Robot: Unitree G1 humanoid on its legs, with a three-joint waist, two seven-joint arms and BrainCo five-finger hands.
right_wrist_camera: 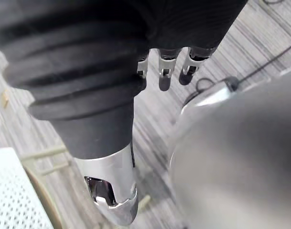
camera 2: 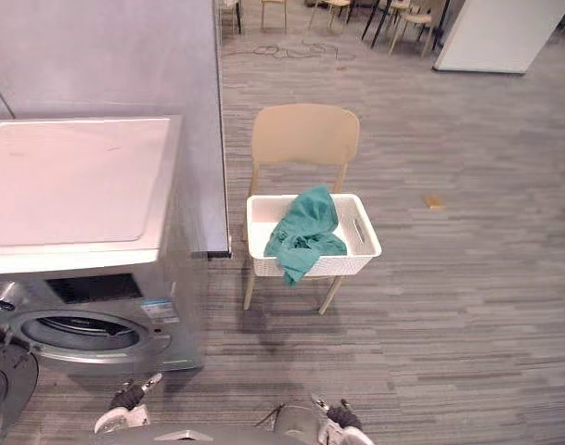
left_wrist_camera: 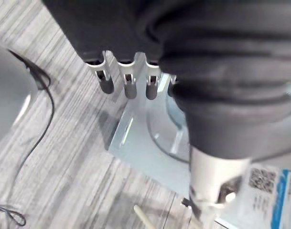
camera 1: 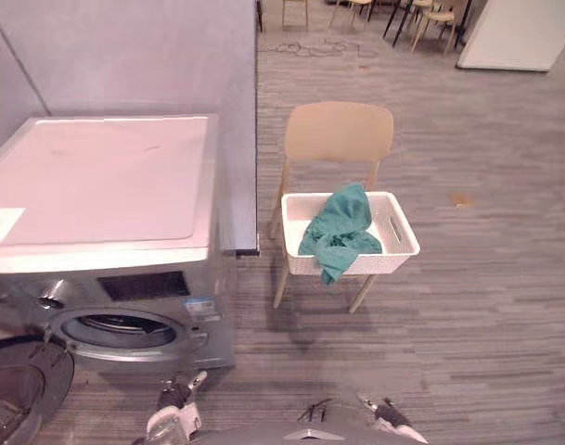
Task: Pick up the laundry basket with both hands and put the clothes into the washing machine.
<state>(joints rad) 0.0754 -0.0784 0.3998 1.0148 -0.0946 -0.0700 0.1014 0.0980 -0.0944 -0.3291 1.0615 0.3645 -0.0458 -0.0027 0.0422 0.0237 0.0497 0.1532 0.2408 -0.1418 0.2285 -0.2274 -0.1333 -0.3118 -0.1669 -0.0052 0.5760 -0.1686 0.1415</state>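
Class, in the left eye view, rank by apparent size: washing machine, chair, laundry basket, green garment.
Largest to smallest:
1. washing machine
2. chair
3. laundry basket
4. green garment, lying in the basket
The machine stands nearer the camera, which adds to its apparent size.

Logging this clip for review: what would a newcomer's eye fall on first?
The teal clothes spilling over the front rim of the white laundry basket, which sits on a tan chair. To its left stands the washing machine, its door swung open. The left robot hand and right robot hand hang low, open and empty.
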